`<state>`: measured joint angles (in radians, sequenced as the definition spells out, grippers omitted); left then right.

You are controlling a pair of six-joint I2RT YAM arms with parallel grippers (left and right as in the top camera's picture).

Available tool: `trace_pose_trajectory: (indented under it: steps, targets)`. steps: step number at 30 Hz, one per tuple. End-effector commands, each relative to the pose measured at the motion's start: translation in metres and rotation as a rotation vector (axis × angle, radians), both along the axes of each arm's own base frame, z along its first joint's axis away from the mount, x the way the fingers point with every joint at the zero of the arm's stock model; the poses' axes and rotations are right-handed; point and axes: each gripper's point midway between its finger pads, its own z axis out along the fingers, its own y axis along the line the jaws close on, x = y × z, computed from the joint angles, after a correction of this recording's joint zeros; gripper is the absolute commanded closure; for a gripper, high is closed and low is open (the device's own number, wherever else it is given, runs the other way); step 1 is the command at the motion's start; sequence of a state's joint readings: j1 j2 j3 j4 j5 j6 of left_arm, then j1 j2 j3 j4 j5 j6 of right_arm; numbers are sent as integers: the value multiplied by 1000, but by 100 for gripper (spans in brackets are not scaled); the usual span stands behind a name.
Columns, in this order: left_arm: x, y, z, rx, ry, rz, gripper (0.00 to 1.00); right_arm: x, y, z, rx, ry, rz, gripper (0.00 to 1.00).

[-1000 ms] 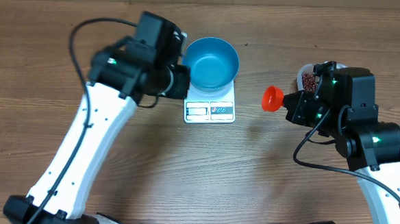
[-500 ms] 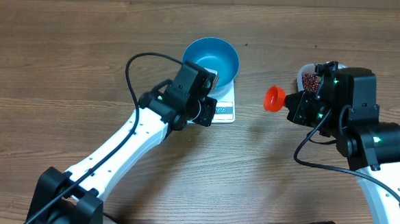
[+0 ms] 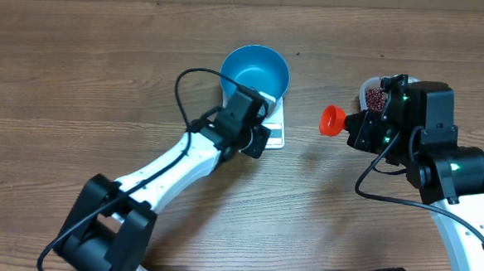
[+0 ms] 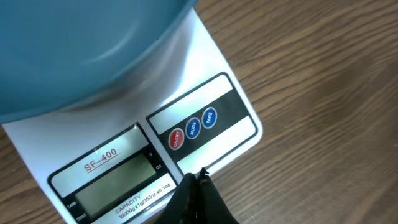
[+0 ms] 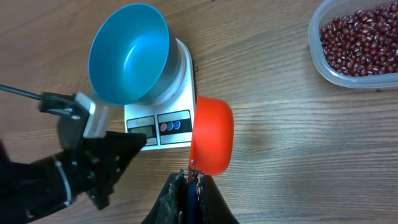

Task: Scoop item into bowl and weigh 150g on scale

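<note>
At the far edge of the worktop, centre: bowl, empty, seated on scale. Left gripper: jaws closed, empty, tips at the scale's button panel. Right gripper: clamped on orange scoop by its handle, between scale and tub. Far right: tub, holding beans.
</note>
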<state>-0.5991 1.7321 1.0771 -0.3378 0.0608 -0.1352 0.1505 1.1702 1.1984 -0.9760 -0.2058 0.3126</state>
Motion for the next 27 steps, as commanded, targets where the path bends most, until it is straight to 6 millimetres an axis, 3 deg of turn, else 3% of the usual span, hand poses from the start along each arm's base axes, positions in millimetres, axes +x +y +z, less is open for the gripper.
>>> trace_pose_trajectory:
  steps: [1,5,11,18,27]
  targets:
    - [8,8,-9,74,-51,10,95,4,-2,10,-6,-27,-4,96]
    - [18,3,-11,61,-85,5,96,4,-3,10,-7,-27,-5,96]
    - [20,-1,-32,75,-65,-1,95,5,-5,8,-32,-36,24,96]
    - [20,-1,-34,80,-66,-10,95,11,-21,20,50,-90,73,96]
    - [20,-1,-34,82,-67,-14,95,22,-76,33,245,-163,28,96]
